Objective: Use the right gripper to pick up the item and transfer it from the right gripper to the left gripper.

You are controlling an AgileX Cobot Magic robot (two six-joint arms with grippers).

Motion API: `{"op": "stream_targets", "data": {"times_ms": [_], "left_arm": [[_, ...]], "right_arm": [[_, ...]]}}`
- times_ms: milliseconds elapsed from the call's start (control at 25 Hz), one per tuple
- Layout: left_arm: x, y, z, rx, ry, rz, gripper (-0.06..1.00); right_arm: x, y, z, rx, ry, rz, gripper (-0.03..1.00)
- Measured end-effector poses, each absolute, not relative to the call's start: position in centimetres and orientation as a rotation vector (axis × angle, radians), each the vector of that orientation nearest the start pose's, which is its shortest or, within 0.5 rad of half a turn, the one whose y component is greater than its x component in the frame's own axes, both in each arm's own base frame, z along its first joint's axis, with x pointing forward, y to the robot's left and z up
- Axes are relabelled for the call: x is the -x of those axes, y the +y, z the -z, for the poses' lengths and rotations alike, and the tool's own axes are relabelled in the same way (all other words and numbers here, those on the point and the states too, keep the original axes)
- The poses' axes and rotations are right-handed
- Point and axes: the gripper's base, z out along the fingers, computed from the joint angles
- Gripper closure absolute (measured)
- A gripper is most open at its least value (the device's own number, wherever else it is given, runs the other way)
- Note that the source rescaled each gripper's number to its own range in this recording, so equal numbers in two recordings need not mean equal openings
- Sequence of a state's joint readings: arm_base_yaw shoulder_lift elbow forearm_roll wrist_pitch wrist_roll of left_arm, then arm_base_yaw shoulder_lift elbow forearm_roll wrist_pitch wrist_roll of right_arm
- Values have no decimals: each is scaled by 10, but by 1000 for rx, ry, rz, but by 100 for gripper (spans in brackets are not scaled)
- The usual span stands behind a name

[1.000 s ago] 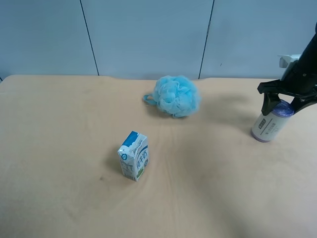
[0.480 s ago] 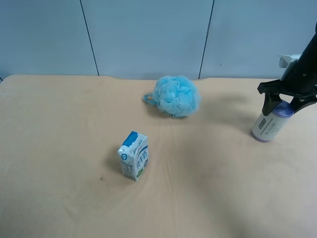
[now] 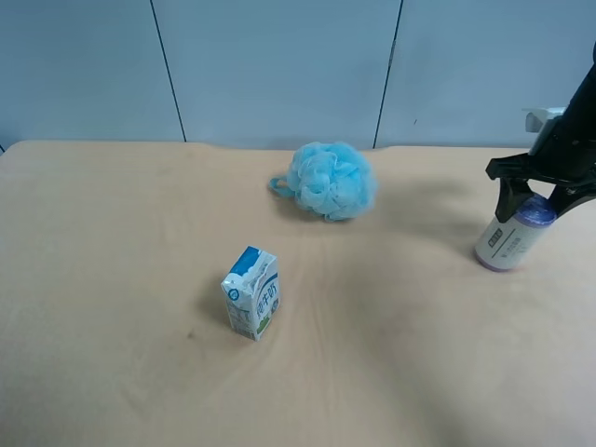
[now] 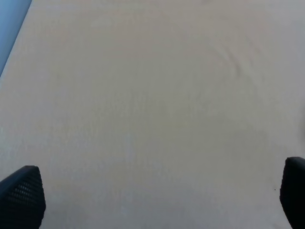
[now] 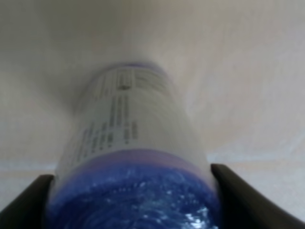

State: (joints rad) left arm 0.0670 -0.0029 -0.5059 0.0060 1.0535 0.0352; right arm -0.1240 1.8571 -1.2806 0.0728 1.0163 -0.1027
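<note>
The item (image 3: 507,237) is a cream-white roll with dark text and purple ends. It stands tilted on the tan table at the exterior high view's right. My right gripper (image 3: 533,207) is the black claw with a white wrist part, and it is closed around the roll's upper purple end. In the right wrist view the roll (image 5: 128,157) fills the space between the two fingers (image 5: 238,200), which touch its sides. My left gripper (image 4: 157,200) is open and empty over bare table, with only its fingertips (image 4: 21,198) showing. It is out of the exterior high view.
A blue-white milk carton (image 3: 251,292) stands upright left of the middle of the table (image 3: 112,233). A fluffy blue bath sponge (image 3: 328,180) lies farther back near the middle. A blue-grey wall runs behind the table's far edge.
My right gripper and the roll have shifted together a little down in the exterior high view. The carton and the sponge have not moved.
</note>
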Motion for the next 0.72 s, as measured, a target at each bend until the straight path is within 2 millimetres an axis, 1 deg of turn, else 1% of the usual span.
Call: {"op": "stream_targets", "data": {"times_ms": [120,200,360,440,520,640,720], "left_arm": [[6,0,-279,33,2029,-72,-6],[6,0,-279,33,2029,-72,-6],[6,0,-279,33,2029,-72,-6],[6,0,-279,33,2029,-72,-6],[6,0,-279,33,2029,-72,-6],[6,0,-279,33,2029,-72,-6],[6,0,-279,33,2029,-72,-6]], "right_arm": [[-352,-38,-197,-88,3060,-84,96],[-350,-38,-203,-88,3045,-81,96],[-346,-36,-223,-94,2989,-93,96],[-344,-34,-233,-107,2964,-123,96],[-342,-32,-239,-118,2956,-151,96],[-339,-27,-239,-120,2975,-224,96],[-339,-22,-240,-102,2970,-307,96]]}}
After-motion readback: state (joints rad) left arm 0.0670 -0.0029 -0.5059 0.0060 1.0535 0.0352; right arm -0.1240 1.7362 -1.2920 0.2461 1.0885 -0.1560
